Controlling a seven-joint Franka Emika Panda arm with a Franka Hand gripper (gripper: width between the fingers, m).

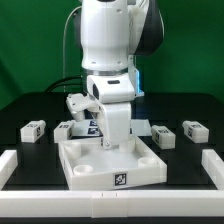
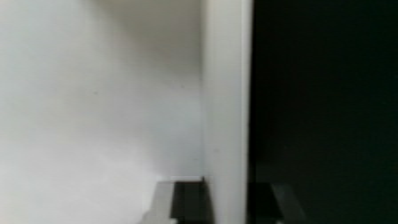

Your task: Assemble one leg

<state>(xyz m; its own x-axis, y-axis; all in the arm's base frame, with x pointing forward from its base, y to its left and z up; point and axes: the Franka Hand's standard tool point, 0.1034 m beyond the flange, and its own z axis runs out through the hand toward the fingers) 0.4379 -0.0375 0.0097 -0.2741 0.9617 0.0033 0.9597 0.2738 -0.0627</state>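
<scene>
Several small white legs with tags lie on the black table, two at the exterior view's left [image 1: 33, 129] [image 1: 65, 129] and two at its right [image 1: 160, 134] [image 1: 193, 130]. None is held. My gripper [image 1: 104, 145] points straight down at the far rim of the large white square panel [image 1: 90, 172]. In the wrist view the panel's face [image 2: 89, 100] fills one side. Its upright rim [image 2: 226, 100] runs between my dark fingers [image 2: 187, 205], which sit tight against it. The gripper [image 2: 231, 205] is shut on that rim.
White barrier walls stand at the exterior view's left [image 1: 14, 165] and right [image 1: 212, 165], beside the panel. A tagged white sheet lies behind the arm, partly hidden. Black table [image 2: 329, 100] lies beyond the panel's rim.
</scene>
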